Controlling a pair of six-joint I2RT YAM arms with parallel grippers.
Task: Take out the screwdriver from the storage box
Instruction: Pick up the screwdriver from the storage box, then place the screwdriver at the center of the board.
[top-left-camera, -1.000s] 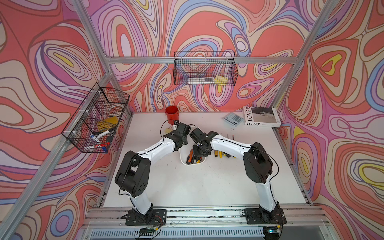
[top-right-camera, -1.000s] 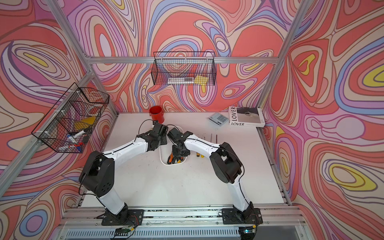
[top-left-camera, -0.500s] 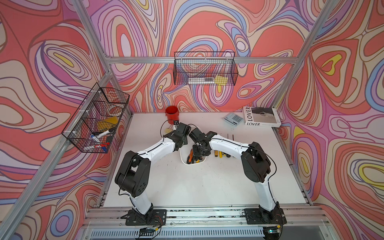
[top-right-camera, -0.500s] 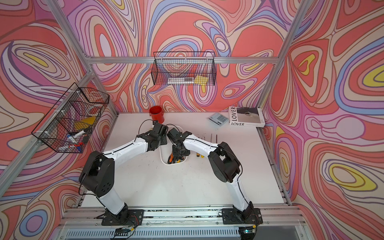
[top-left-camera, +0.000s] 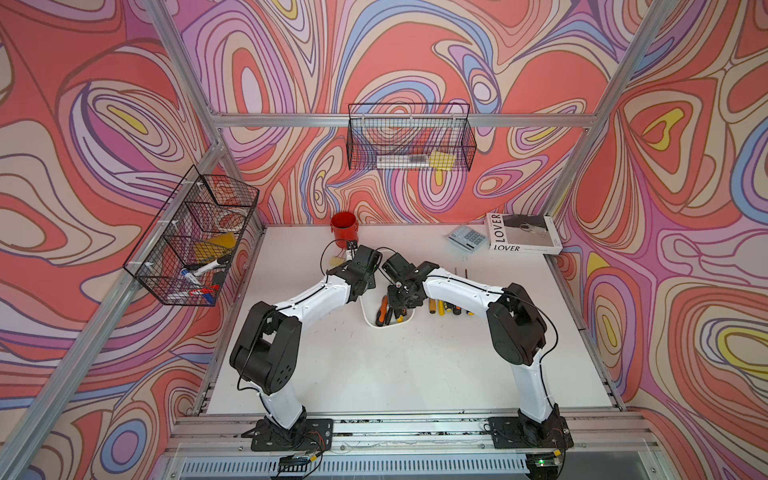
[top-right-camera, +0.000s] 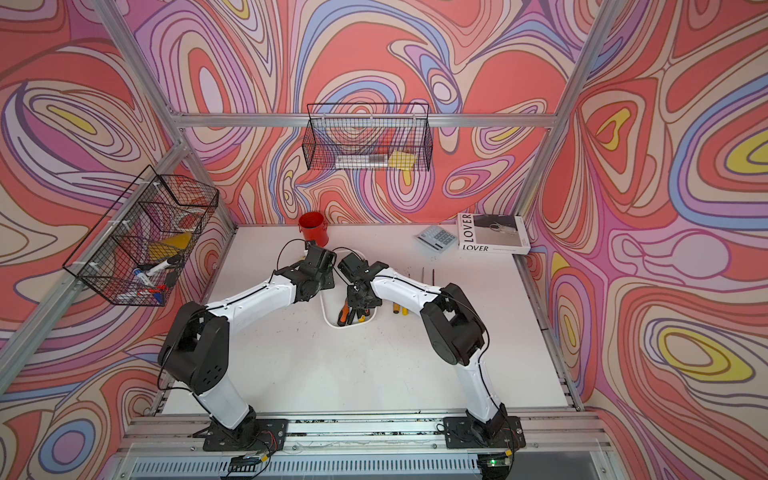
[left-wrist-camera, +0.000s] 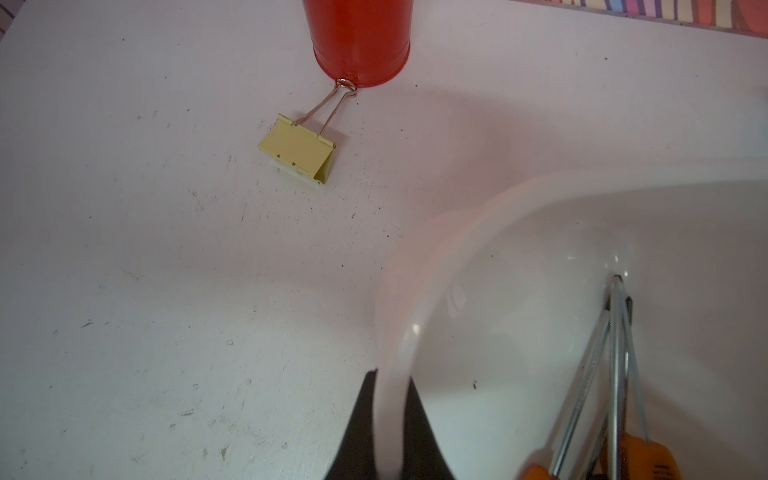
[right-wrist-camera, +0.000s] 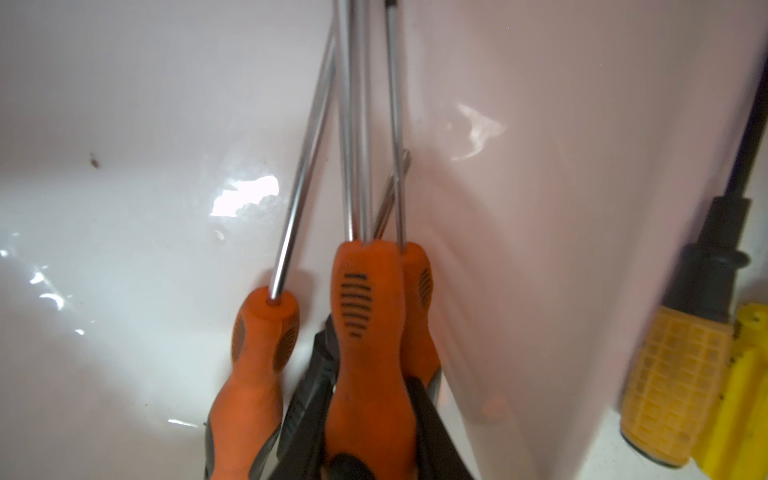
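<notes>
Inside storage box (right-wrist-camera: 124, 124), right gripper (right-wrist-camera: 369, 359) flanks screwdriver (right-wrist-camera: 365, 299); grip unclear.

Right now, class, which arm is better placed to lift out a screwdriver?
Right: the right end effector clasps the middle orange-handled screwdriver inside the shallow white plastic storage box; the left end effector only pinches the box's rim.
</notes>
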